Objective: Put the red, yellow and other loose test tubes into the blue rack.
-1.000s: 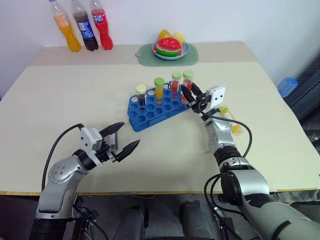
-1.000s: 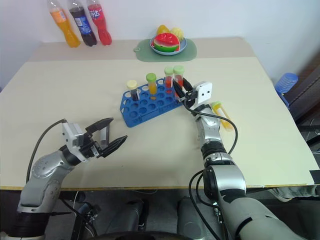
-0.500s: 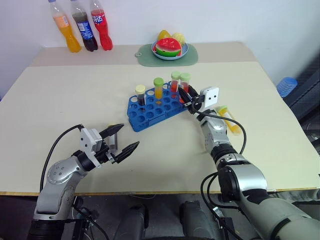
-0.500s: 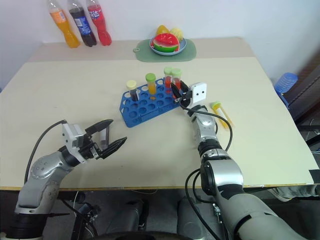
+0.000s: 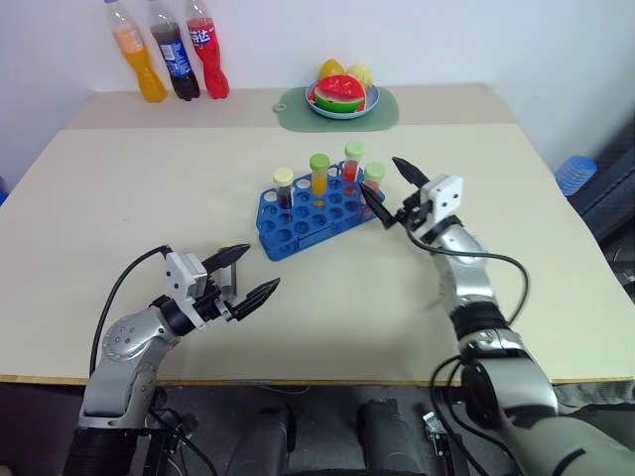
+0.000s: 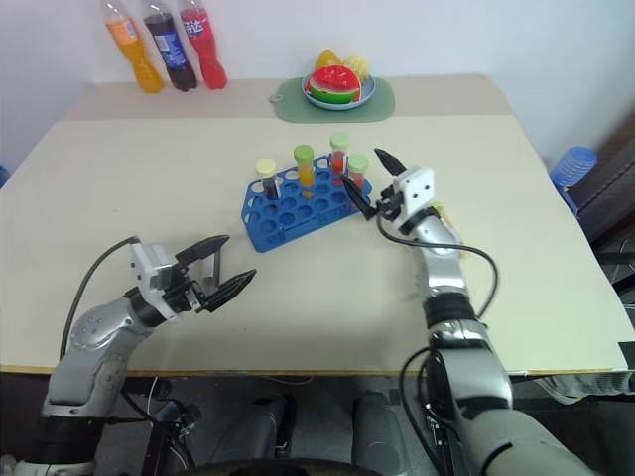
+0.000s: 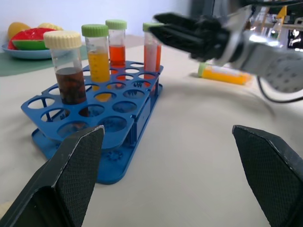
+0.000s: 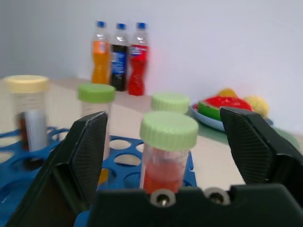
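Tubes stood upright in the blue rack (image 5: 317, 213) near the middle of the worktop (image 5: 149, 198): a dark tube with a cream cap (image 5: 284, 186), a yellow tube with a green cap (image 5: 318, 174), and two red-orange tubes with pale green caps (image 5: 353, 162) (image 5: 374, 181), the nearer at the rack's right end. A further yellow tube (image 7: 222, 74) lay on its side on the worktop, right of the rack. The right pincer (image 5: 385, 188) hung just beside the rack's right end, jaws wide, holding nothing. The left pincer (image 5: 250, 273) hovered near the worktop's front edge, also spread wide and empty. The surface was pale beige. Three soda bottles (image 5: 167, 50) stood against the white wall, with a fruit plate (image 5: 341, 102) on a green mat (image 5: 294, 102) beside them.
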You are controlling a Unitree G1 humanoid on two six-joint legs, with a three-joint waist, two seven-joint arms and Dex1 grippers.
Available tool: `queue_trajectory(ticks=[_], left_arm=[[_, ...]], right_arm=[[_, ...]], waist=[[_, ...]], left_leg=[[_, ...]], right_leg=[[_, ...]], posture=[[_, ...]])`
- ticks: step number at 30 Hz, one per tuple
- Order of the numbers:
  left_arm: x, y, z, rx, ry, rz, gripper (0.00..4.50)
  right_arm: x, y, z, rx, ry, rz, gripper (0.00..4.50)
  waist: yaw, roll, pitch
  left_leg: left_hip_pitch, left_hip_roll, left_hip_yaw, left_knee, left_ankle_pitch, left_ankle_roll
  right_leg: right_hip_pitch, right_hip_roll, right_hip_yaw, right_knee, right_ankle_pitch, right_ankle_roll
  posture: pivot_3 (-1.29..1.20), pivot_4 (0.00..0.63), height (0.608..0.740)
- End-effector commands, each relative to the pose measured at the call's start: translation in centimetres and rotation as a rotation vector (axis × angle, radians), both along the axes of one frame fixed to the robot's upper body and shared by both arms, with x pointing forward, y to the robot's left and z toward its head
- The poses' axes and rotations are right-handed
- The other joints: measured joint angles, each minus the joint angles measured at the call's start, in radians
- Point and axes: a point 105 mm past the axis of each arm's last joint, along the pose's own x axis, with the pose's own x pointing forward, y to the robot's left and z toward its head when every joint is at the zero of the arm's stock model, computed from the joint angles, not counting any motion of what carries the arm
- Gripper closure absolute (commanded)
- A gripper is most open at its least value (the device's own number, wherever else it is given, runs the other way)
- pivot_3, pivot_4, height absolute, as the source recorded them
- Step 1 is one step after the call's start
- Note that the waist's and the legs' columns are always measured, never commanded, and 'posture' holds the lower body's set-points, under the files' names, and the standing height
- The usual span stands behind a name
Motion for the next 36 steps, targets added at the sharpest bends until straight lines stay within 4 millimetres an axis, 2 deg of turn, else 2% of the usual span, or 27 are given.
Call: queue_trajectory(ticks=[1,4,7,12,13,18,23,29,32,34,36], left_arm=[[0.1,-0.4,0.4,-0.004,-0.035,-0.020,0.00],[0.3,-0.8,0.2,-0.013,-0.031,-0.036,0.00],[0.4,-1.5,0.0,-0.015,-0.030,-0.058,0.00],[0.5,-2.2,0.1,-0.026,-0.032,-0.080,0.00],[0.5,-2.3,0.1,-0.026,-0.032,-0.082,0.00],[0.5,-3.0,0.2,-0.033,-0.032,-0.092,0.00],[-0.2,-3.4,0.2,-0.040,-0.026,-0.091,0.00],[-0.8,-3.1,0.0,-0.031,-0.014,-0.066,0.00],[-1.0,-2.7,0.0,-0.034,-0.010,-0.049,0.00],[-1.2,-2.5,-0.1,-0.030,-0.005,-0.043,0.00],[-1.3,-2.4,-0.2,-0.030,-0.002,-0.038,0.00]], right_arm=[[-2.7,-1.0,1.3,-0.139,0.048,0.018,0.37],[-4.2,-3.1,1.0,-0.302,0.132,-0.054,0.37],[-3.6,-7.2,1.0,-0.325,0.396,-0.189,0.37],[-2.5,-11.7,1.0,-0.300,0.741,-0.386,0.37],[-2.4,-12.1,1.0,-0.276,0.799,-0.400,0.37],[-1.8,-11.5,0.9,-0.230,0.974,-0.367,0.37],[-0.8,-11.0,0.2,-0.269,1.069,-0.335,0.37],[0.2,-11.2,-1.8,-0.364,1.136,-0.340,0.37],[0.6,-11.9,-2.8,-0.444,1.129,-0.365,1.19],[0.7,-12.3,-3.3,-0.492,1.123,-0.370,2.10],[0.8,-12.5,-3.7,-0.541,1.099,-0.351,3.22]], waist=[[0.002,0.000,0.000],[0.000,0.001,0.000],[-0.005,0.001,0.000],[-0.003,0.001,0.000],[0.000,0.001,0.000],[0.002,0.001,0.000],[0.001,0.001,0.000],[0.001,0.001,0.000],[0.001,0.001,0.000],[0.000,0.001,0.000],[-0.001,0.001,0.000]], left_leg=[[0.000,0.000,0.000,0.000,0.000,0.000],[0.000,0.000,0.001,0.000,0.000,0.000],[0.000,0.000,0.002,0.001,0.000,0.000],[0.000,0.000,0.002,0.001,0.000,0.001],[0.000,0.000,0.002,0.001,0.000,0.001],[-0.002,0.000,0.002,0.001,-0.001,0.002],[-0.005,0.000,0.002,0.002,-0.002,0.003],[-0.008,0.000,0.002,0.002,-0.001,0.003],[-0.008,0.000,0.002,0.003,-0.001,0.003],[-0.008,0.000,0.002,0.003,-0.001,0.003],[-0.008,0.000,0.002,0.003,-0.001,0.003]], right_leg=[[0.000,0.000,0.000,0.000,0.000,0.000],[0.000,0.000,0.000,0.000,0.000,0.000],[0.000,0.000,0.000,0.000,0.000,0.000],[0.000,-0.001,0.000,0.000,0.000,0.000],[0.001,-0.001,0.000,-0.001,0.000,0.000],[0.001,-0.001,-0.001,-0.004,0.000,0.000],[-0.002,-0.001,-0.001,-0.005,0.000,0.000],[-0.004,-0.001,-0.001,-0.005,0.000,0.000],[-0.004,-0.001,-0.001,-0.005,0.000,0.000],[-0.004,-0.001,-0.001,-0.005,0.000,0.000],[-0.004,-0.001,-0.002,-0.005,0.000,0.000]], posture=[[0.00,0.150,0.740],[0.00,0.150,0.740],[0.00,0.150,0.740],[0.00,0.150,0.740],[0.00,0.150,0.740],[0.00,0.150,0.740],[0.00,0.150,0.740],[0.00,0.150,0.740],[0.00,0.150,0.740],[0.00,0.150,0.740],[0.00,0.150,0.740]])
